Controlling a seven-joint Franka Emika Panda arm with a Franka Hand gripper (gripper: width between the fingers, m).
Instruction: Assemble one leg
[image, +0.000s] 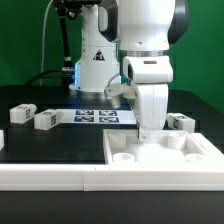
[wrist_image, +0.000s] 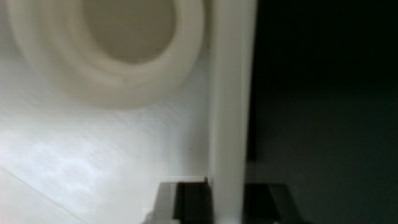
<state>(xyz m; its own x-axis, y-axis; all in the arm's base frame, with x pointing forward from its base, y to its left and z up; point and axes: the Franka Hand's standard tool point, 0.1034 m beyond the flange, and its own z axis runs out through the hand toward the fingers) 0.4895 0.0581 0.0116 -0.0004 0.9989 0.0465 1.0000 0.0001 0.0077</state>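
Observation:
The large flat white slab with round corner sockets lies at the front of the table. My gripper stands upright at the slab's far edge. In the wrist view my gripper has one dark finger on each side of the slab's thin rim, flush against it. A round socket shows beside the rim. Three small white tagged legs lie loose on the table: two at the exterior view's left, one at its right behind the slab.
The marker board lies flat on the table behind my gripper, in front of the arm's base. A low white wall runs along the table's front edge. Another small white piece shows at the far left edge.

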